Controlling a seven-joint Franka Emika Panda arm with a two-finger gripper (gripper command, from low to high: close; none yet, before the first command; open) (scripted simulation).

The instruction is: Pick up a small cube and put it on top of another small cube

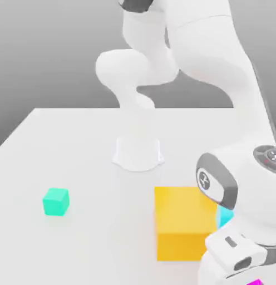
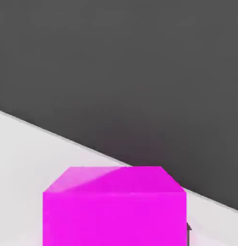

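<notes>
- Apparently at the grasp, with magenta cube [image 2: 114, 218] low at the exterior view's right, near the table's edge.
- Next, judging by the task: lift straight up, clear orange block [image 1: 187, 222], then carry towards green cube [image 1: 55, 202], probably the stacking target.
- As for the claw [image 2: 115, 233]: closed on the magenta cube, drawn in to its width.
</notes>
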